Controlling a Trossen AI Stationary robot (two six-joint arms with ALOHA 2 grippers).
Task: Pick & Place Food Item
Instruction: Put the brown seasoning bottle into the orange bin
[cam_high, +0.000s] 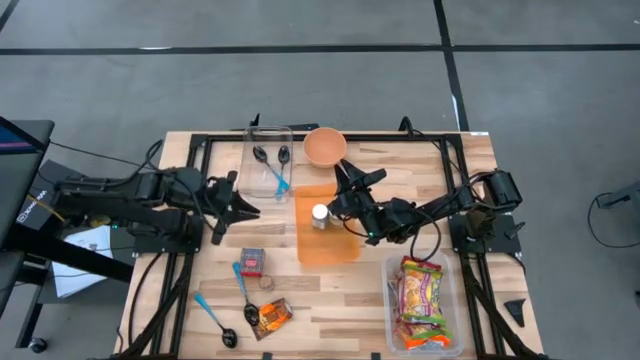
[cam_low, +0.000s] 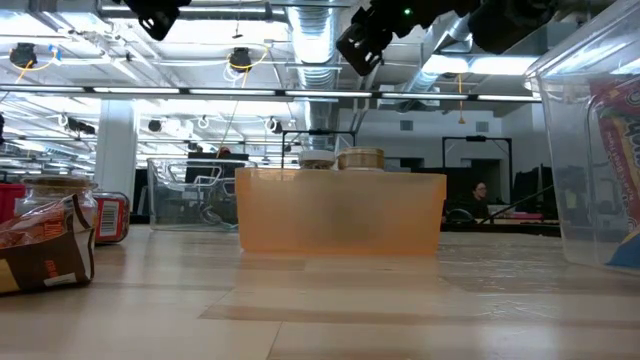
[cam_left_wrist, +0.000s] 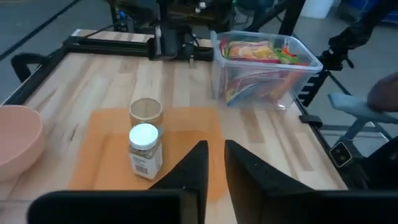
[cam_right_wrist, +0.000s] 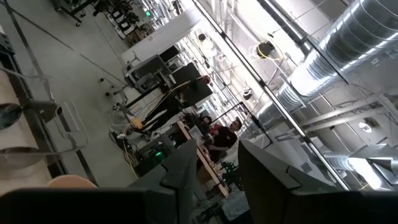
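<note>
High view: spice jar (cam_high: 320, 216) stands upright on the orange tray (cam_high: 330, 250) mid-table, with the right gripper (cam_high: 340, 196) just beside it on the right, raised and tilted, fingers parted, nothing held. Left gripper (cam_high: 243, 210) waits well left of the tray, slightly open and empty. Jar looks rigid, light, smooth-sided — likely slippery; I'd grip the body below the white cap, not the label edge. A second, lidless jar (cam_left_wrist: 145, 112) stands close beside it.

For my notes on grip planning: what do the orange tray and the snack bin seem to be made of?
The orange tray looks like frosted, translucent plastic: light passes dimly through its wall. The snack bin looks like clear, glossy plastic, since the coloured packets show plainly through its sides.
</note>
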